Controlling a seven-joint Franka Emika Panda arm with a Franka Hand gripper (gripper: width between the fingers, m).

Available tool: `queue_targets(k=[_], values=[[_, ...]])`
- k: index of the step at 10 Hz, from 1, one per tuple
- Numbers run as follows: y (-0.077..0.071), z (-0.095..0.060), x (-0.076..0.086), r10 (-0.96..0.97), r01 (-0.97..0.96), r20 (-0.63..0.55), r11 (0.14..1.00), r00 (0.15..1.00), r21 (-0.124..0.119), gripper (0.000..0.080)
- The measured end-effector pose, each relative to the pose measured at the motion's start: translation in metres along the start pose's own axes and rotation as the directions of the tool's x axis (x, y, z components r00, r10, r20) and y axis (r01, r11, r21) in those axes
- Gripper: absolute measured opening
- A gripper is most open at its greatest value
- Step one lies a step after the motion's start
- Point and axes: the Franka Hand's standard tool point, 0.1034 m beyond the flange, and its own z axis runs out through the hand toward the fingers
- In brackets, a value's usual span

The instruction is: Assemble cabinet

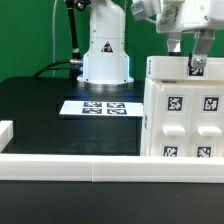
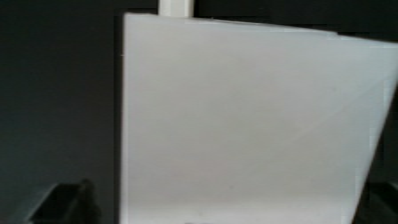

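Observation:
The cabinet [image 1: 182, 112], a large white box with square black-and-white tags on its front, stands upright at the exterior view's right. My gripper [image 1: 187, 58] hangs right over its top edge, one finger in front of the top and one behind it. In the wrist view the cabinet's white surface [image 2: 249, 120] fills most of the picture, with part of a long white rail on the table showing past its far edge. My gripper [image 2: 222, 215] is spread wide. One dark finger [image 2: 71, 205] stands clear of the white face with a dark gap between them. The other finger barely shows at the edge.
The marker board [image 1: 100, 106] lies flat on the black table in front of the robot base [image 1: 105, 55]. A long low white rail [image 1: 70, 165] runs along the near edge, with a short white piece [image 1: 5, 135] at the exterior view's left.

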Motion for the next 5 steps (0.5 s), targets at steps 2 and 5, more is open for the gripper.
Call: queue_targets(k=[2,5], values=[[0.0000,0.0000,-0.0010,0.030,-0.030,0.000,1.000,1.000,0.000,0.0593],[-0.0001,0.0002,-0.0019,0.124,-0.124,0.001,0.992,0.992,0.000,0.0563]])
